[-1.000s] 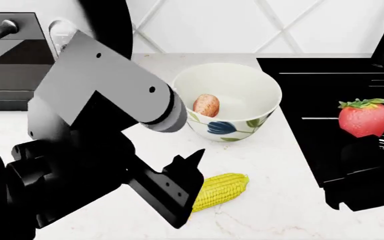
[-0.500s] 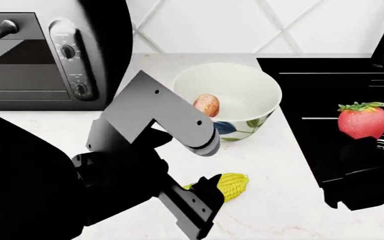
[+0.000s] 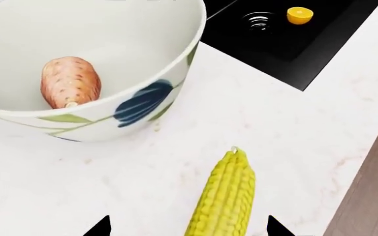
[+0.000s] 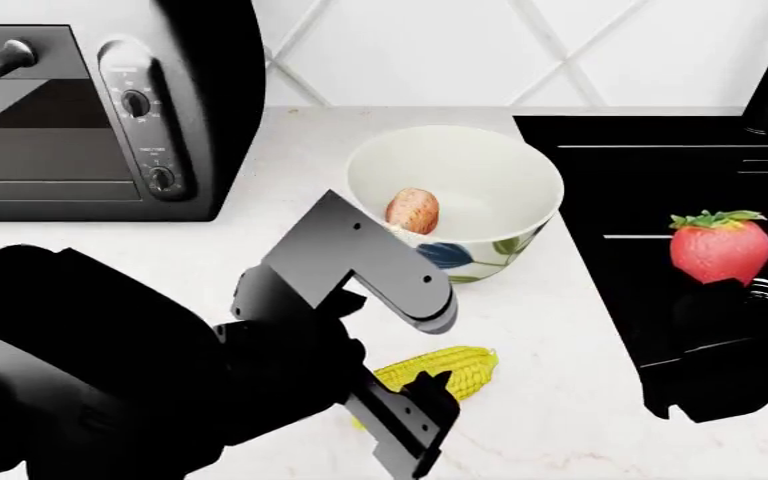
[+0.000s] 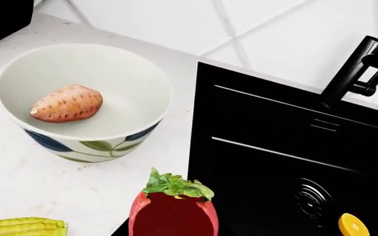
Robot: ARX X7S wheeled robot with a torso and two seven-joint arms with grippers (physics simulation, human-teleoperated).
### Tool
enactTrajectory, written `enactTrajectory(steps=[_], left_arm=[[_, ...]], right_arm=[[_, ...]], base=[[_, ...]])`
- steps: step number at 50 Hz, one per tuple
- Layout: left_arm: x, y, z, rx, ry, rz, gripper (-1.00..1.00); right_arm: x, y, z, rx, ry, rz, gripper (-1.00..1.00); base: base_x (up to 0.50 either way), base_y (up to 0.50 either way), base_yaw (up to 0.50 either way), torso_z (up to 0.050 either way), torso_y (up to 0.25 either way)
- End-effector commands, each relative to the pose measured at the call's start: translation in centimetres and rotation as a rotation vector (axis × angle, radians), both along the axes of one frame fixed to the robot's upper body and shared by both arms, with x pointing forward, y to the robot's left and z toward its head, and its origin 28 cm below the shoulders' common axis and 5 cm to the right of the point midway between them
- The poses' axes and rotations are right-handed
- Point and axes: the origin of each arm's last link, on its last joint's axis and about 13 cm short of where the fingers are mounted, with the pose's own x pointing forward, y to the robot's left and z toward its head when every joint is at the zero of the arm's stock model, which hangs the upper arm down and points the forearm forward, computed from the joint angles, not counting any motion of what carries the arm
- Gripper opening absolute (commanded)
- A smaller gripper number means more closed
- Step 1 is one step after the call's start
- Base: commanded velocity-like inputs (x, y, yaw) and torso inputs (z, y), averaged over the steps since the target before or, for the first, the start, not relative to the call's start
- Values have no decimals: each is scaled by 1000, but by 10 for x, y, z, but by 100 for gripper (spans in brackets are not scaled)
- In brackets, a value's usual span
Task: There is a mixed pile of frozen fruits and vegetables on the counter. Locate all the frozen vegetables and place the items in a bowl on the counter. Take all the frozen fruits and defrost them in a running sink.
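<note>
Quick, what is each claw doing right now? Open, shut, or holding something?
Left claw: open, one tip on each side of the corn cob, not gripping it.
Right claw: shut on the strawberry.

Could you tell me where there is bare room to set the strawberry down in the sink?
The sink floor is bare between its left wall and the drain. The halved citrus crowds the spot beside the drain. The strawberry hangs at the sink's counter-side edge.

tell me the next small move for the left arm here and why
Probably lower the left gripper and shut it on the yellow corn cob. The cob lies on the white marbled counter between the open fingertips, and the round white leaf-patterned bowl so far holds only the pinkish-orange sweet potato.
</note>
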Motion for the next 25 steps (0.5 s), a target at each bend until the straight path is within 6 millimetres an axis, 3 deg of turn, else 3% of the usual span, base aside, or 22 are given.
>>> enactTrajectory(steps=[1,25], left_arm=[[6,-4,-13,19,33,-15,100],[10,-8,-29,45,83,-31,100]], right_arm=[[1,-1,-1,-3,-7,4,-100],[2,-1,-3,0,-6,3,-100]], base=[[0,0,0,0,0],[0,0,0,0,0]])
